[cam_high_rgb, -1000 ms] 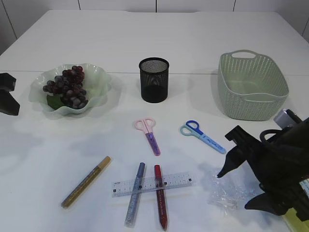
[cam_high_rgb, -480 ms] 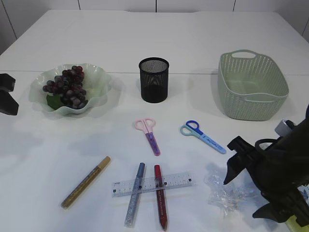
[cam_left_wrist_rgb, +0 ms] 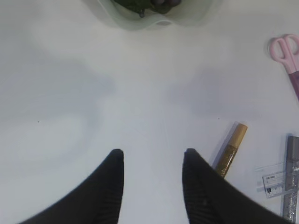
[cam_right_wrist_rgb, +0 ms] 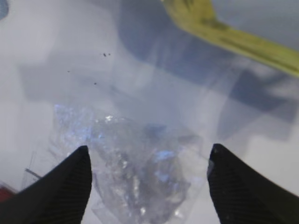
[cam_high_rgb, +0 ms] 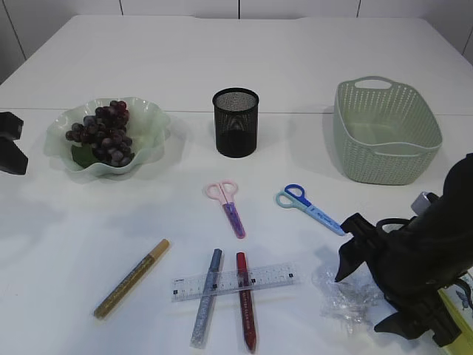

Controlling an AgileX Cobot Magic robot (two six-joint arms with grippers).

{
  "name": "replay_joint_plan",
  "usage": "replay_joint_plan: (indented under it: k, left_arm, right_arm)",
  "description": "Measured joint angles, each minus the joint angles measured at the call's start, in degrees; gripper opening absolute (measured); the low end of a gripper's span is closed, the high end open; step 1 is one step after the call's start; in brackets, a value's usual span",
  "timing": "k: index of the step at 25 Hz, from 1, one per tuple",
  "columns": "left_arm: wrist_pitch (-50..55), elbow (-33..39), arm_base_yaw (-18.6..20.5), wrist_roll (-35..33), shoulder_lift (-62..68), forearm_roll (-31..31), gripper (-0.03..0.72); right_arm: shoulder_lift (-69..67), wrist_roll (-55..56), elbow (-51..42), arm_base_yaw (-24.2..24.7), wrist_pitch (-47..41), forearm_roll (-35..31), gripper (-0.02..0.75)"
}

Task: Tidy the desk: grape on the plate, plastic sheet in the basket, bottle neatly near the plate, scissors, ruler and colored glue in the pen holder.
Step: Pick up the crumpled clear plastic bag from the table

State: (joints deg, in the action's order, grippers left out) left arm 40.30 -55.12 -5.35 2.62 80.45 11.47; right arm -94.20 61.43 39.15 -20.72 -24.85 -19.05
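The crumpled clear plastic sheet (cam_high_rgb: 346, 296) (cam_right_wrist_rgb: 135, 172) lies at the front right. My right gripper (cam_high_rgb: 362, 303) (cam_right_wrist_rgb: 149, 156) hangs just over it, open, with one finger on each side and nothing held. The grape bunch (cam_high_rgb: 103, 133) lies on the green plate (cam_high_rgb: 151, 122). A yellow-green bottle (cam_high_rgb: 460, 310) (cam_right_wrist_rgb: 224, 32) shows partly behind the right arm. Pink scissors (cam_high_rgb: 229, 203), blue scissors (cam_high_rgb: 310, 208), the clear ruler (cam_high_rgb: 233, 282) and gold (cam_high_rgb: 131, 278), silver (cam_high_rgb: 207, 307) and red (cam_high_rgb: 245, 299) glue pens lie loose. My left gripper (cam_high_rgb: 11, 144) (cam_left_wrist_rgb: 152, 156) hovers open over bare table.
The black mesh pen holder (cam_high_rgb: 236, 122) stands at the middle back. The green woven basket (cam_high_rgb: 384, 133) sits at the back right, beyond the right arm. The silver and red pens cross the ruler. In the left wrist view the gold pen (cam_left_wrist_rgb: 230, 149) lies just right of the fingers.
The right arm has come down over the plastic sheet, and its jaws have spread wider. The left gripper has stayed put.
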Motion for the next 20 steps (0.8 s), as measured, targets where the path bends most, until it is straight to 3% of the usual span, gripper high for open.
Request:
replay_joint_plan:
  k: [7, 20]
  left_arm:
    - [-0.34, 0.00, 0.00, 0.00, 0.00, -0.53, 0.308]
    - [-0.60, 0.00, 0.00, 0.00, 0.00, -0.58, 0.308]
  right_arm:
    - [-1.58, 0.00, 0.10, 0.00, 0.56, -0.98, 0.579]
    - [-1.58, -0.75, 0.10, 0.00, 0.26, -1.69, 0.306]
